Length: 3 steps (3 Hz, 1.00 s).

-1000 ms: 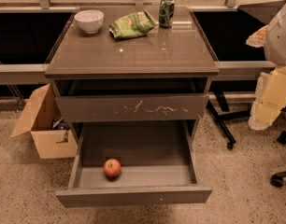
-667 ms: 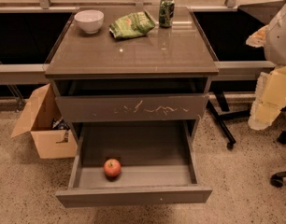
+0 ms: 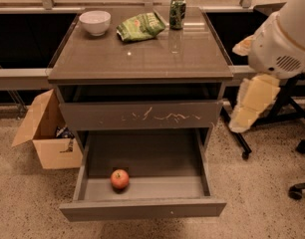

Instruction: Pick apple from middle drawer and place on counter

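Gripper (image 3: pixel 246 112): hangs off the right side of the cabinet (image 3: pixel 215 133), higher than its top, tilted down and toward the cabinet. It is clear of the cabinet and touches nothing. Open or closed: fully open. Nothing is seen held.

Arm (image 3: pixel 286 36): white housing, up and to the right of the cabinet, above the gripper and higher than the cabinet top.

The counter (image 3: pixel 142 61): the glossy top of the cabinet. At its back left stands a white bowl (image 3: pixel 95 22), upright. At back centre lies a crumpled green bag (image 3: pixel 140 26). At back right, just beside the bag, stands a green can (image 3: pixel 177 13), upright. The front half of the top is bare and reflective.

The middle drawer (image 3: pixel 142 209): pulled well out from the cabinet front, below the scratched drawer front, which is nearly closed.

The apple (image 3: pixel 119 179): sits on the middle drawer's floor, front left part, near the front wall and apart from the left side wall. Red with a yellowish patch. It is well apart from the gripper.

Left of the cabinet: open cardboard box (image 3: pixel 48 133) on the speckled floor (image 3: pixel 23 203), close to the cabinet side. Right of the cabinet: black chair legs (image 3: pixel 240 142), behind and below the gripper.
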Motion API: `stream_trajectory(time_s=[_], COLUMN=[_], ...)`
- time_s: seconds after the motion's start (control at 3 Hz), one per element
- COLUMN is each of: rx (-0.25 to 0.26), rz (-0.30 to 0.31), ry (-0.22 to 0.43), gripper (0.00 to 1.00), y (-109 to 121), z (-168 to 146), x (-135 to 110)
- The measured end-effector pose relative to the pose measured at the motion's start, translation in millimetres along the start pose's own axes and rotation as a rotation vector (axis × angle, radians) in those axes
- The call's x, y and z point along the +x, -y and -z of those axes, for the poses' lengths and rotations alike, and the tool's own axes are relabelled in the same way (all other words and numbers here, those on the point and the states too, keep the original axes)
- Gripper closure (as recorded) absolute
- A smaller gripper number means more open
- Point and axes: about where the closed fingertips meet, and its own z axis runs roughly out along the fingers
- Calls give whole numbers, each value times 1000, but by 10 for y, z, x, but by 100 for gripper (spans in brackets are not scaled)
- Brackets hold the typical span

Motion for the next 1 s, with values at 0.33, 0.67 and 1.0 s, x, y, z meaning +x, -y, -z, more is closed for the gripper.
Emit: stream_trajectory(time_s=[0.33,0.67,1.0], rx=[-46,-64,-49], rz=[16,20,17], ry=[158,311,339], gripper=[0,0,0], y=[49,-9,17], z=[-526,-851,-836], x=[-375,-745,-852])
